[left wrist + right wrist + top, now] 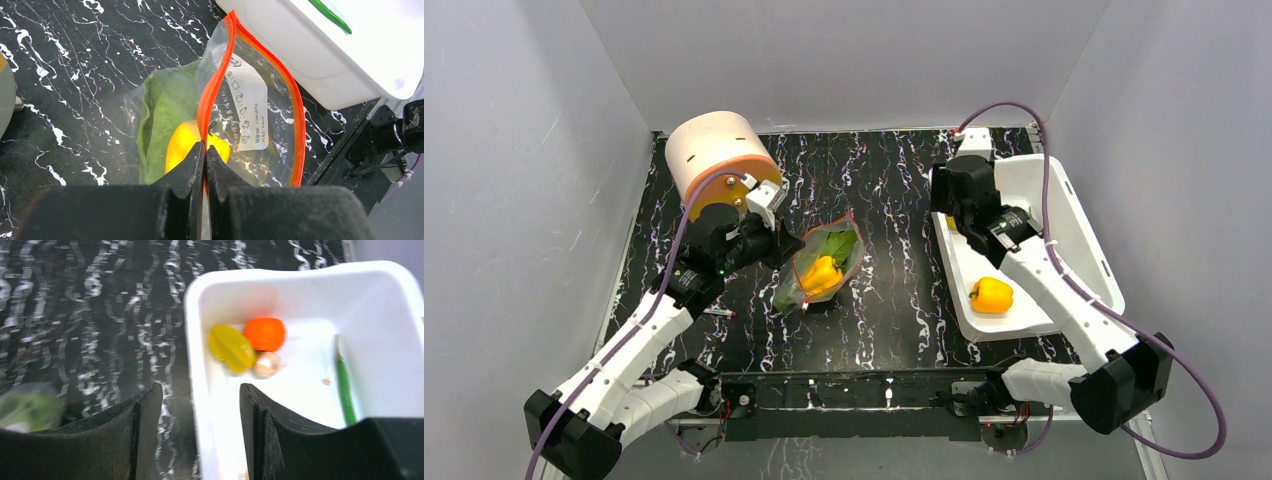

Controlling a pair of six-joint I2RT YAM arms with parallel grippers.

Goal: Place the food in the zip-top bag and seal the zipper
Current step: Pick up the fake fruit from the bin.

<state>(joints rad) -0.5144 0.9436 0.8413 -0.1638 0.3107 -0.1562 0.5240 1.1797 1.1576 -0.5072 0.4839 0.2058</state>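
Fingers (192,167) of my left gripper (205,150) are clenched on the zipper (216,82), pinching the red-orange strip at the mouth of the clear bag (250,115). My right gripper (200,392) is released, its jaws standing apart on either side of the white tub (390,330) wall that faces mid-table, holding nothing. Under it all I see the black marbled table (894,300), with the tub on its right side and a round cream drum (714,150) at the back left. The bag lies mid-table with a green leaf (160,107) and one yellow pepper (822,274) inside. A second yellow pepper (991,295) lies at the tub's near end. Toward a corner of the tub I see a green pod (345,385), an orange-red fruit (265,333), a yellow lemon piece (231,347) just beside it, and a small pale piece (267,364)
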